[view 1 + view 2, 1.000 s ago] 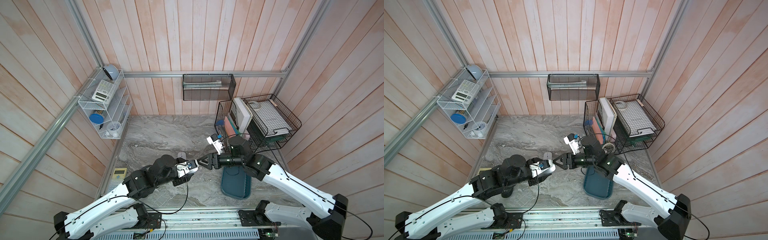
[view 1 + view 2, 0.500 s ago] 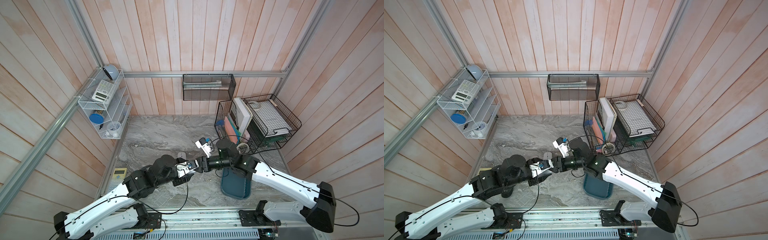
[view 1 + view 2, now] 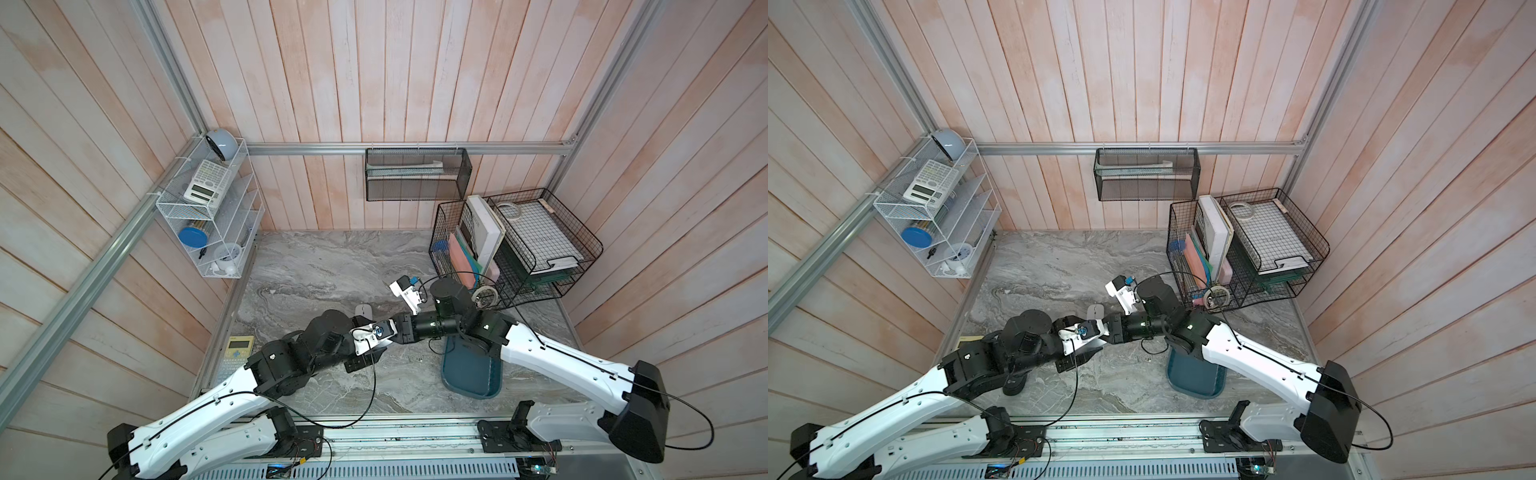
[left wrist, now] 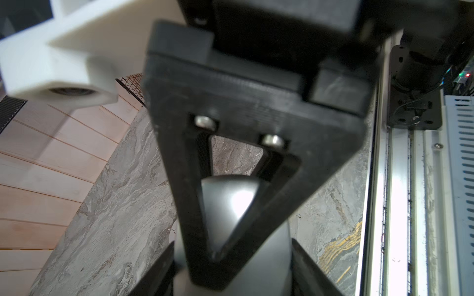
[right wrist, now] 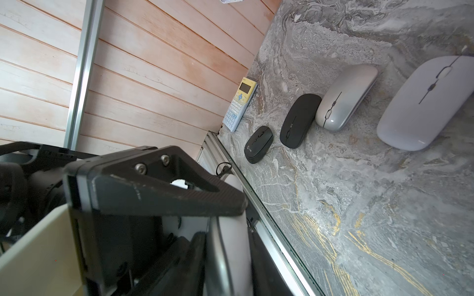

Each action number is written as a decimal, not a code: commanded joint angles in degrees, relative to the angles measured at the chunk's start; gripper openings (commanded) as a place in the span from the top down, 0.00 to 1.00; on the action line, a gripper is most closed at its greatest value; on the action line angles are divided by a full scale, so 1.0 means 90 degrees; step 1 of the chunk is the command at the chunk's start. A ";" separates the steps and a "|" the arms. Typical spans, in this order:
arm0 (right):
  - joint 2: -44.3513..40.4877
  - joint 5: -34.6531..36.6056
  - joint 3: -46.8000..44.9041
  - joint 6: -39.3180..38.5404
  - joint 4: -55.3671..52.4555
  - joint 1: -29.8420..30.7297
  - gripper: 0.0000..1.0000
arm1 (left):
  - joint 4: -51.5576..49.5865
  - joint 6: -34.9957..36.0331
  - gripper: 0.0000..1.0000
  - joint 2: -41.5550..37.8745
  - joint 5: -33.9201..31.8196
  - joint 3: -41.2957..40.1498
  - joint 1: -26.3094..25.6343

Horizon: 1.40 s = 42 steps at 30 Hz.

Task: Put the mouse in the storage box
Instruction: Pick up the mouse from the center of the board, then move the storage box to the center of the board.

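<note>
The task is standing about halfway, by my judgement. The mouse (image 4: 225,200) is hanging in the air between the two arms and is not yet in the storage box (image 3: 471,376). The box is lying on the table (image 3: 332,266) at roughly 4 o'clock from where the arms are meeting. It is looking empty, though the right arm is covering its far end.

The left gripper (image 4: 233,265) is pinching the silver mouse by its sides, jaws still well apart around it. The right gripper (image 5: 241,208) is clamping the same mouse from the opposite end, apparently across its top and underside. What is remaining: the left letting go, then the right carrying the mouse over and lowering it into the box.

Both top views are showing the box but hiding the mouse behind the wrists. The left wrist view is showing its shiny back under the right finger. Only the right wrist view is showing it edge-on, plus four other mice (image 5: 346,97) and a yellow calculator (image 5: 241,102) lying on the table.
</note>
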 commanded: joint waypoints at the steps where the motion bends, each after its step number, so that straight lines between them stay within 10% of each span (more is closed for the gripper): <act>1: 0.0107 -0.0186 -0.0023 0.0029 0.0288 0.0049 0.89 | 0.0234 -0.0022 0.48 -0.0003 0.0053 -0.0075 -0.0024; 8: 0.0045 -0.0035 0.0001 -0.0016 0.0218 0.0045 1.00 | 0.0339 -0.0097 0.24 -0.0062 -0.0094 -0.0175 -0.0027; 9: 0.0049 -0.0004 0.0011 -0.0043 0.0191 0.0040 1.00 | 0.0363 -0.0109 0.02 -0.0077 -0.0121 -0.0206 -0.0024; 10: 0.0044 0.0012 0.0016 -0.0070 0.0160 0.0035 1.00 | 0.0383 -0.0128 0.00 -0.0087 -0.0150 -0.0213 -0.0022; 20: -0.0094 0.0312 -0.0136 -0.0412 -0.0264 -0.0473 1.00 | 0.0425 -0.0274 0.00 -0.0284 -0.0366 -0.0224 -0.0029; 33: -0.1737 0.0968 -0.1361 -0.1270 -0.1873 -0.4250 1.00 | -0.0206 -0.1760 0.00 -0.0847 -0.1841 0.0074 -0.0028; 42: -0.2415 0.2267 -0.1239 -0.1949 -0.3342 -0.4749 1.00 | -0.0136 -0.1919 0.00 -0.1282 -0.1943 -0.0448 -0.0027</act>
